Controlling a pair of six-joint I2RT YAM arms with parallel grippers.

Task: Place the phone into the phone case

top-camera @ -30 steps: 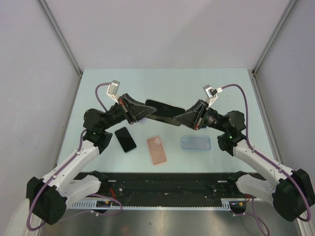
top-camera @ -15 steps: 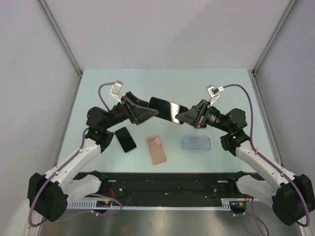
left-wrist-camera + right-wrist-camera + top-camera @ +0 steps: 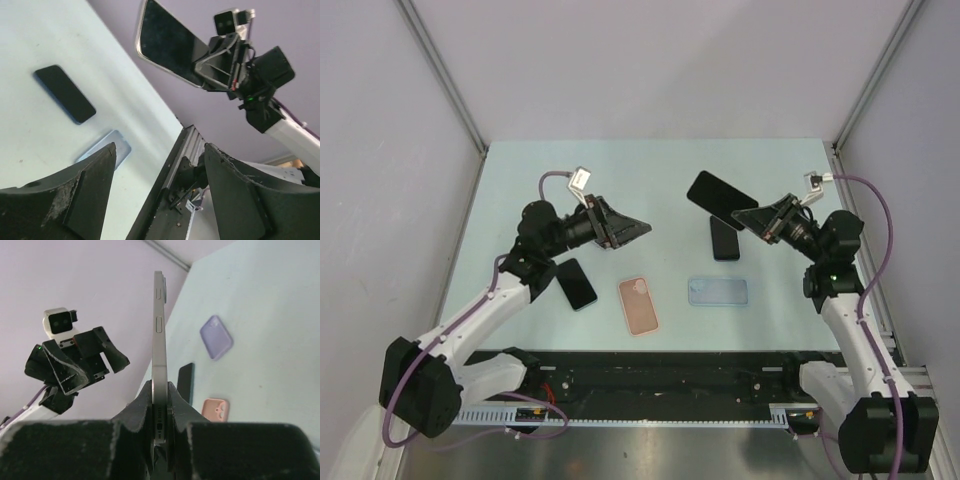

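Note:
A large dark phone with a silver rim hangs tilted above the table, my right gripper shut on its lower end. The right wrist view shows this phone edge-on, clamped between the jaws of the right gripper. My left gripper is open, empty and well to the left of the phone. From the left wrist, that gripper gapes wide, the held phone far ahead. A pink case and a pale-blue case lie flat near the front.
A small dark phone lies under the raised one, and another dark phone lies beside the left arm. A lilac case shows on the table in the right wrist view. The black front rail borders the table.
The left gripper opened and let go of the large phone. The right arm carried the phone to the right, uncovering the small dark phone below.

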